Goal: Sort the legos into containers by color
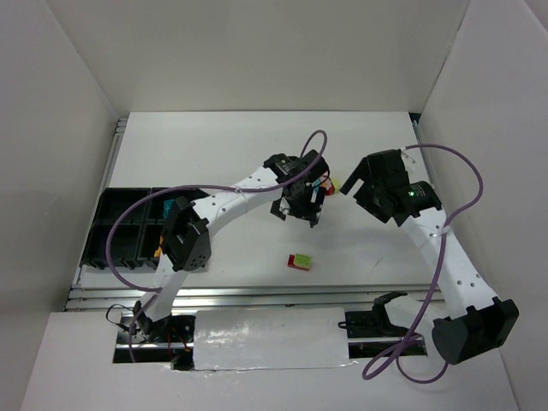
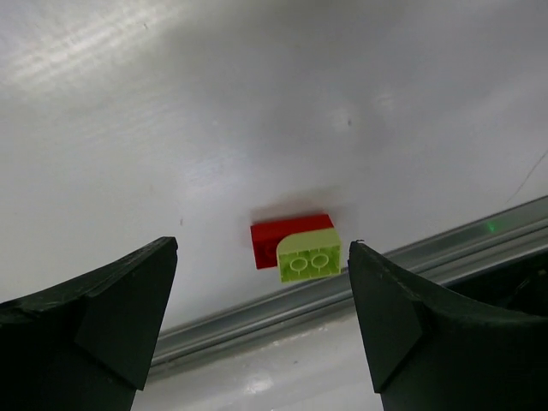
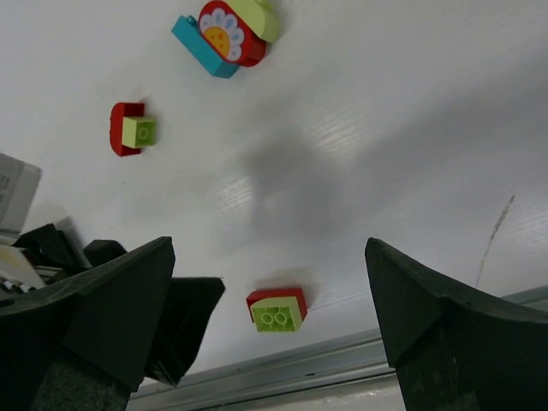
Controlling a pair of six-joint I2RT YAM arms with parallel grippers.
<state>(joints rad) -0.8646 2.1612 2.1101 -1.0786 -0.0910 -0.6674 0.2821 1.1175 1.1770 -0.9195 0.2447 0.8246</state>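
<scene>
A red brick with a lime green brick on top (image 1: 300,261) lies alone near the table's front rail, also showing as the red-and-lime piece (image 2: 295,247) (image 3: 276,310). My left gripper (image 1: 301,210) (image 2: 263,257) hovers above the table behind it, open and empty. My right gripper (image 1: 358,190) (image 3: 270,248) hangs to the right, open and empty. A cluster of a cyan brick (image 3: 201,47), a red flower piece (image 3: 227,32) and a lime piece (image 3: 257,15) lies farther back. A small red-and-lime piece (image 3: 130,130) sits apart. The black tray of containers (image 1: 128,227) is at the left.
A metal rail (image 1: 257,295) (image 2: 342,291) runs along the table's front edge just beyond the lone piece. White walls enclose the table on three sides. The left arm's dark link (image 1: 184,240) overhangs the tray's right side. Purple cables loop over both arms.
</scene>
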